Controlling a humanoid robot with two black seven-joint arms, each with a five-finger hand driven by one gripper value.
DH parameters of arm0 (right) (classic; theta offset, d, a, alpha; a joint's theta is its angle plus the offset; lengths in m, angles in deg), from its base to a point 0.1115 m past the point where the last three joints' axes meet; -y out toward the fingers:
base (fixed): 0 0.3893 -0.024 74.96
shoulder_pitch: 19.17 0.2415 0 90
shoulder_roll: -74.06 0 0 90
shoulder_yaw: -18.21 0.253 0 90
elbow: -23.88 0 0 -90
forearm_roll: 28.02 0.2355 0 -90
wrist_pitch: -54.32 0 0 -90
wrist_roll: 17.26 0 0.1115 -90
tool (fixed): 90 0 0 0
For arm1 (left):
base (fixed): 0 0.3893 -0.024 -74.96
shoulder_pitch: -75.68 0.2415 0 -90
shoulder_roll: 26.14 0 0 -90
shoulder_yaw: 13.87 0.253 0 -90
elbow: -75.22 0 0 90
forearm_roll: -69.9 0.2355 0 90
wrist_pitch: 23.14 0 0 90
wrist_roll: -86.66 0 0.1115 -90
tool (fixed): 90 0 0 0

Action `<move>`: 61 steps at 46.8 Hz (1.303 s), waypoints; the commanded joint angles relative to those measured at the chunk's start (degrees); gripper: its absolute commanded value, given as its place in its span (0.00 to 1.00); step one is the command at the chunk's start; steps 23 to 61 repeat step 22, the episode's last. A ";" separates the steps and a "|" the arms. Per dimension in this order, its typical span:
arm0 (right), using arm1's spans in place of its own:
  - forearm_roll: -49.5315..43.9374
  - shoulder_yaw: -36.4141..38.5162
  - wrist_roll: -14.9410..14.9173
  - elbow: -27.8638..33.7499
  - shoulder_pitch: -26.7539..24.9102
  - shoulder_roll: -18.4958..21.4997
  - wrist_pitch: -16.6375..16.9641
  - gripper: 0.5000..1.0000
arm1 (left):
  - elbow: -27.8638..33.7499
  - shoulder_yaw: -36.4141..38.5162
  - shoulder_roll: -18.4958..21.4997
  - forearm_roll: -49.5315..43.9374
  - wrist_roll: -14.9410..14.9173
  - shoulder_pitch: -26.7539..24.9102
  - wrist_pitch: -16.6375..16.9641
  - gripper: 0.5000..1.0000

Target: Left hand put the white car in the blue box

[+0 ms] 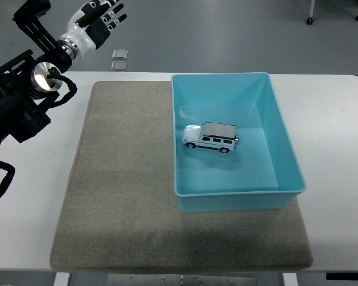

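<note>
One white car [210, 138] is sitting upright inside the blue box [284, 132], the task apparently done, while the left hand [98, 19] is hovering empty, fingers spread, well clear.

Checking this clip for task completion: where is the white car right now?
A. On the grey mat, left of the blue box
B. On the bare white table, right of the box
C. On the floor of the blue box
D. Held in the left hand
C. The white car sits on its wheels inside the blue box, while the left hand is up at the far left, open and empty.
</note>
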State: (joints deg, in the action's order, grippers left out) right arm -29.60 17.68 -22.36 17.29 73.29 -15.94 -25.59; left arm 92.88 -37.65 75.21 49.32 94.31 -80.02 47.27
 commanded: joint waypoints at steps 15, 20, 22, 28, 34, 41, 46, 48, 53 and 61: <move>0.26 0.17 0.00 -0.17 0.00 0.00 0.18 0.87 | -0.26 -0.05 -0.01 0.27 0.08 0.84 0.08 0.99; 0.18 0.18 0.00 -1.05 0.09 0.00 0.80 0.87 | -0.26 -0.13 0.08 0.27 -0.01 0.84 0.08 0.99; 0.18 0.18 0.00 -1.05 0.09 0.00 0.80 0.87 | -0.26 -0.05 0.08 0.27 0.08 0.84 0.08 0.99; 0.18 0.18 0.00 -1.05 0.09 0.00 0.80 0.87 | -0.26 -0.05 0.08 0.27 0.08 0.84 0.08 0.99; 0.18 0.18 0.00 -1.05 0.09 0.00 0.80 0.87 | -0.26 -0.05 0.08 0.27 0.08 0.84 0.08 0.99; 0.18 0.18 0.00 -1.05 0.09 0.00 0.80 0.87 | -0.26 -0.05 0.08 0.27 0.08 0.84 0.08 0.99; 0.18 0.18 0.00 -1.05 0.09 0.00 0.80 0.87 | -0.26 -0.05 0.08 0.27 0.08 0.84 0.08 0.99; 0.18 0.18 0.00 -1.05 0.09 0.00 0.80 0.87 | -0.26 -0.05 0.08 0.27 0.08 0.84 0.08 0.99; 0.18 0.18 0.00 -1.05 0.09 0.00 0.80 0.87 | -0.26 -0.05 0.08 0.27 0.08 0.84 0.08 0.99; 0.18 0.18 0.00 -1.05 0.09 0.00 0.80 0.87 | -0.26 -0.05 0.08 0.27 0.08 0.84 0.08 0.99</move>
